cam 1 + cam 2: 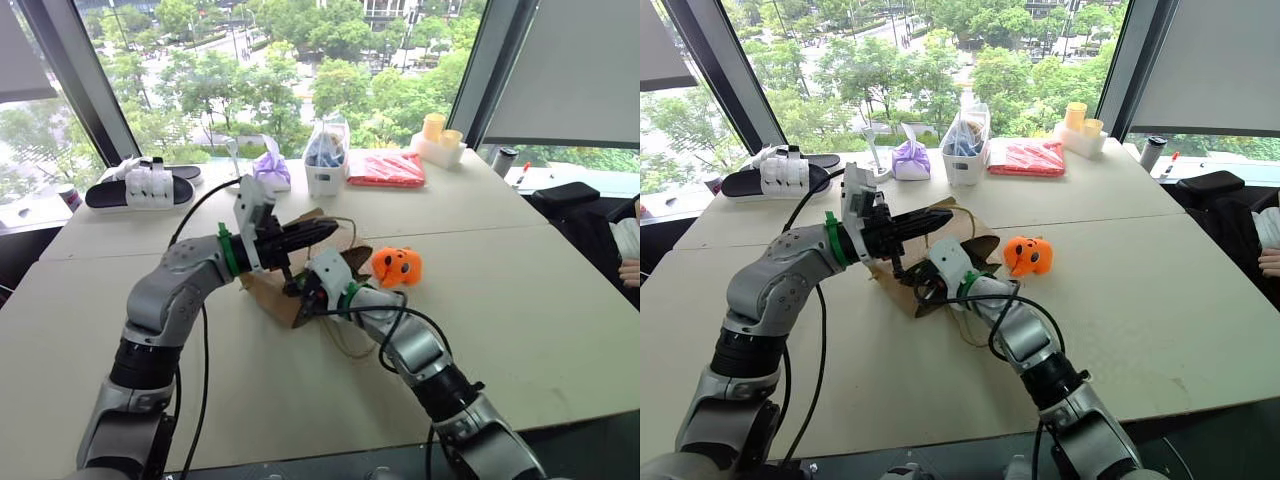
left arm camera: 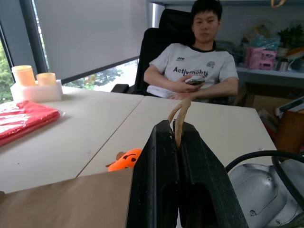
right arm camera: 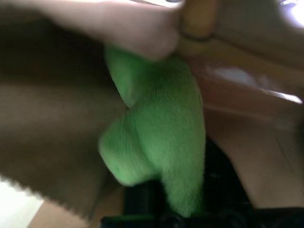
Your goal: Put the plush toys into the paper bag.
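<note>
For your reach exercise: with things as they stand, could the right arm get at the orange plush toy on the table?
Probably not yet. The orange plush toy lies free beside the paper bag, but the right gripper is at the bag's mouth with the green plush toy between its fingers.

Silver-grey jointed arms carry green wrist bands, loose black cables and white housings; each tool (image 1: 325, 228) has two black fingers.

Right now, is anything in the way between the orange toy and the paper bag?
No, nothing visible blocks it. The orange toy sits on the table right beside the paper bag, and the left gripper holds the bag's handle up.
</note>
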